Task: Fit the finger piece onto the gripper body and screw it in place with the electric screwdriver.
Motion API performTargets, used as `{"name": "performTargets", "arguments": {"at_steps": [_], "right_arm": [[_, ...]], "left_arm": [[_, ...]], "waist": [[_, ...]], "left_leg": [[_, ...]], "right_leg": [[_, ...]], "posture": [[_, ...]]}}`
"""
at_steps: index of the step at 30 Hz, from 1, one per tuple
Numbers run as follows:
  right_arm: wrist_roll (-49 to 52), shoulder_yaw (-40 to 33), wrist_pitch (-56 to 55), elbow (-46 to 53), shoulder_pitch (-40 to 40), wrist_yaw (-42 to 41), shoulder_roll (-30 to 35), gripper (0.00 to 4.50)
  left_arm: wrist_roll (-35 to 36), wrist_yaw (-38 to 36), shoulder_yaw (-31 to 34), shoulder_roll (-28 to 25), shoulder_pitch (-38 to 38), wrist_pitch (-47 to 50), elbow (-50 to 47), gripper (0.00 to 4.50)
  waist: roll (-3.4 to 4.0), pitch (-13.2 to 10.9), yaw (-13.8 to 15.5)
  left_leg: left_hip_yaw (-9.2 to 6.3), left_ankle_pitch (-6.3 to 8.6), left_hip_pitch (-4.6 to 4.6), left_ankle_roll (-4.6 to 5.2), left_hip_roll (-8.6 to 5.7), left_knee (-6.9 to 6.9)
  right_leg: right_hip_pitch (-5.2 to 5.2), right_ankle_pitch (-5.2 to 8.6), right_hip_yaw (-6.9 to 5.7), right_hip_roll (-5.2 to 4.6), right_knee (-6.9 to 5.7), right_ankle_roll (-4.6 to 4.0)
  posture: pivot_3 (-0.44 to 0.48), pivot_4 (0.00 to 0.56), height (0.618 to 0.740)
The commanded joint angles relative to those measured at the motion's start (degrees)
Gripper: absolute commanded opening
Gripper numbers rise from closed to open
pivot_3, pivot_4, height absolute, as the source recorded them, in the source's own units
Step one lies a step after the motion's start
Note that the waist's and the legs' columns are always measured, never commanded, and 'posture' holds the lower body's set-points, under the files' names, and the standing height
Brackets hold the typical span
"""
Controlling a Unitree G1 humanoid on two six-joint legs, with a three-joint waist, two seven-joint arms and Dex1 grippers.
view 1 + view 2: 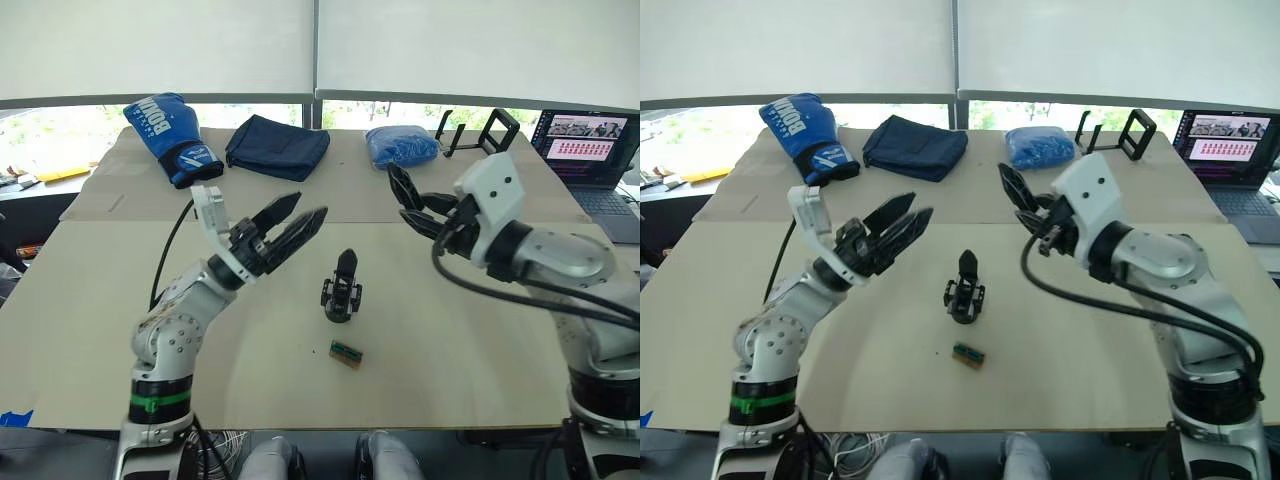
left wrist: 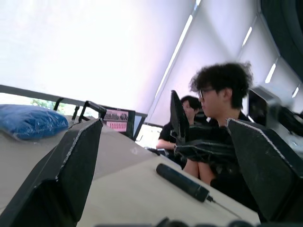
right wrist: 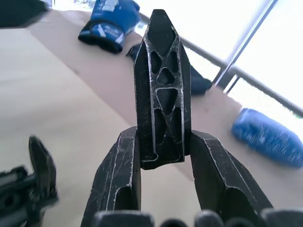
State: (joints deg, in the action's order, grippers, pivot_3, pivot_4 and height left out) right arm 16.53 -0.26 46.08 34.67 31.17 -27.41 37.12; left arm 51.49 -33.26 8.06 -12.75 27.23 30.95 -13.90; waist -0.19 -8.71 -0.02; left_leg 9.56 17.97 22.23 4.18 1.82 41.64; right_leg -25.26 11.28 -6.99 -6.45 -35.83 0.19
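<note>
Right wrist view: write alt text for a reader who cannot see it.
A flat black tapered finger piece with a ribbed, cut-out face stands upright, clamped between the right gripper's two black fingers above a tan table. Behind lie a blue boxing glove and a blue bag.

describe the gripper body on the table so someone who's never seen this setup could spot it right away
Start at the big beige table. Near its middle, in the open stretch between the two robot arms, stands the gripper body, a small black mechanical assembly with a pointed finger sticking up. Its nearest neighbour, the small green-and-brown block, lies flat just in front of it, while the gripper body is all black and stands upright.
</note>
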Motion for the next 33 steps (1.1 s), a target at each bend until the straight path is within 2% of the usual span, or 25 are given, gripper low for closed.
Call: {"name": "performTargets", "arguments": {"at_steps": [1, 8, 17, 20, 25, 26, 27, 28, 33], "right_arm": [[-4.7, 3.1, -3.7, 4.6, 0.1, 3.2, -0.8, 1.10], [-9.9, 10.2, -8.4, 4.8, -0.3, 3.2, -2.5, 1.10], [-11.2, 11.5, -8.3, 5.9, -1.1, 2.2, -3.9, 1.10], [-11.4, 11.7, -8.0, 5.9, -1.1, 1.8, -4.2, 1.10], [-11.7, 11.5, -7.8, 5.9, -1.2, 1.4, -4.3, 1.10], [-11.7, 11.4, -7.7, 5.8, -1.2, 1.4, -4.3, 1.10], [-11.8, 11.4, -7.6, 5.8, -1.2, 1.4, -4.3, 1.10], [-12.0, 11.3, -7.6, 5.9, -1.2, 1.3, -4.3, 1.10], [-12.1, 10.8, -6.2, 6.3, -1.7, 0.8, -4.0, 1.10]], "left_arm": [[-1.2, -0.2, -1.2, 1.0, 2.3, -1.2, 0.4, 4.50], [-4.0, -2.7, -4.1, 3.8, 3.9, -4.8, 1.6, 4.50], [-3.9, -0.2, -4.0, 8.0, 3.3, -5.6, 1.2, 4.50], [-3.0, 0.7, -3.4, 9.0, 3.0, -5.5, 0.5, 3.53], [-2.9, 0.5, -3.8, 8.9, 2.1, -4.9, -0.4, 1.14], [-3.0, 0.4, -4.0, 8.9, 1.8, -4.9, -0.7, 0.55], [-3.2, 0.4, -4.2, 9.0, 1.5, -5.1, -0.8, 0.18], [-3.3, 0.4, -4.4, 9.0, 1.3, -5.2, -0.9, 0.02], [-2.4, 1.9, -3.8, 10.8, 1.5, -6.2, -1.0, 0.02]], "waist": [[0.00, 0.0, -0.1], [0.00, 0.0, -0.5], [0.00, 0.0, -0.6], [0.00, 0.0, -0.6], [0.00, 0.0, -0.6], [0.00, 0.0, -0.6], [0.00, 0.0, -0.5], [0.00, 0.0, -0.5], [0.00, 0.0, -0.5]], "left_leg": [[0.01, 0.00, -0.01, 0.00, 0.00, -0.01], [0.02, -0.03, -0.04, -0.06, 0.01, -0.03], [0.00, -0.03, -0.04, -0.06, 0.02, -0.03], [-0.01, -0.03, -0.04, -0.06, 0.02, -0.03], [-0.01, -0.03, -0.04, -0.05, 0.03, -0.03], [-0.01, -0.03, -0.03, -0.05, 0.03, -0.03], [-0.02, -0.03, -0.03, -0.05, 0.03, -0.03], [-0.03, -0.03, -0.03, -0.05, 0.02, -0.03], [-0.02, -0.03, -0.03, -0.05, 0.02, -0.03]], "right_leg": [[0.00, 0.00, 0.00, 0.02, 0.00, 0.00], [0.01, 0.13, -0.01, 0.07, 0.01, 0.21], [0.01, 0.13, -0.01, 0.07, 0.01, 0.20], [0.01, 0.13, 0.00, 0.07, 0.01, 0.20], [0.01, 0.12, 0.00, 0.07, 0.01, 0.18], [0.00, 0.12, -0.01, 0.07, 0.01, 0.18], [0.01, 0.12, -0.01, 0.07, 0.01, 0.17], [0.01, 0.11, -0.01, 0.05, 0.02, 0.17], [0.01, 0.09, -0.01, 0.06, 0.01, 0.13]], "posture": [[0.000, 0.150, 0.740], [0.000, 0.150, 0.740], [0.000, 0.150, 0.740], [0.000, 0.150, 0.740], [0.000, 0.150, 0.740], [0.000, 0.150, 0.740], [0.000, 0.150, 0.740], [0.000, 0.150, 0.740], [0.000, 0.150, 0.740]]}}
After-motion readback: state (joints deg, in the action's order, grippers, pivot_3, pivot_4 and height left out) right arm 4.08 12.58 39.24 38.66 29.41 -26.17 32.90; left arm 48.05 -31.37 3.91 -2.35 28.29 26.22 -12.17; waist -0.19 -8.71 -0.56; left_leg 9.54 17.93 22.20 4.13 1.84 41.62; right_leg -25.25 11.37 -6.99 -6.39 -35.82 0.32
